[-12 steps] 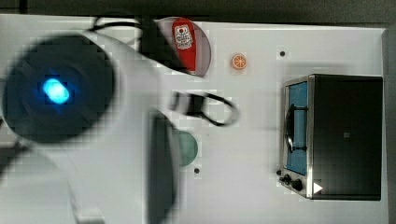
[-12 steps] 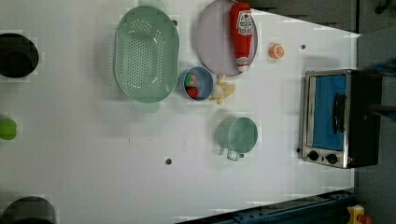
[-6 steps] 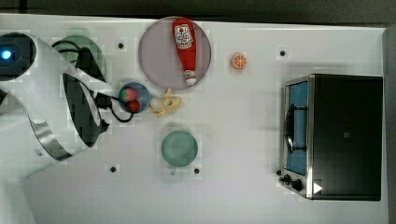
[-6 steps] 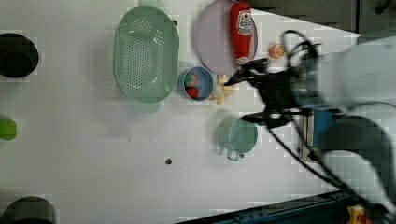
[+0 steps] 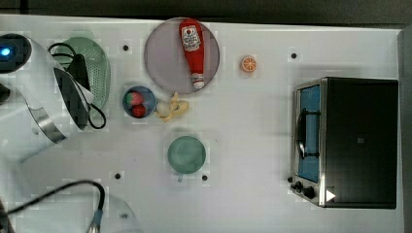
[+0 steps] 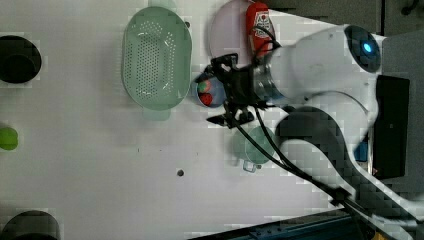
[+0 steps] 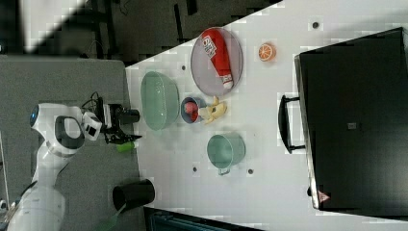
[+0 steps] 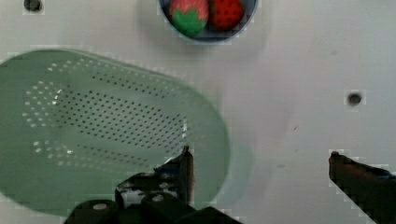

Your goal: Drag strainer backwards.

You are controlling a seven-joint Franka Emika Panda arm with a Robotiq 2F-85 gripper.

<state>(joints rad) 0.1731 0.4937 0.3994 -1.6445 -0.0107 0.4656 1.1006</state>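
The strainer [image 6: 156, 57] is a pale mint-green oval colander with many small holes. It lies at the top view's left, where my arm covers part of the strainer [image 5: 99, 73]. In the wrist view my gripper [image 8: 260, 156] is open wide above one end of the strainer [image 8: 107, 126]. One fingertip [image 8: 187, 156] hangs over the basin just inside the rim, and the other is over bare table outside it. The gripper [image 6: 221, 90] holds nothing. The right view has the gripper [image 7: 133, 127] beside the strainer [image 7: 159, 100].
Next to the strainer stand a small blue bowl [image 5: 138, 102] with strawberries and a banana [image 5: 171, 109]. A grey plate [image 5: 163, 58] carries a ketchup bottle [image 5: 192, 48]. A teal bowl [image 5: 186, 154], an orange slice [image 5: 248, 63] and a toaster oven [image 5: 350, 141] lie further off.
My arm has swung across the table from its middle to the strainer's end, and the gripper now hangs over the rim. The strainer and other objects have not moved.
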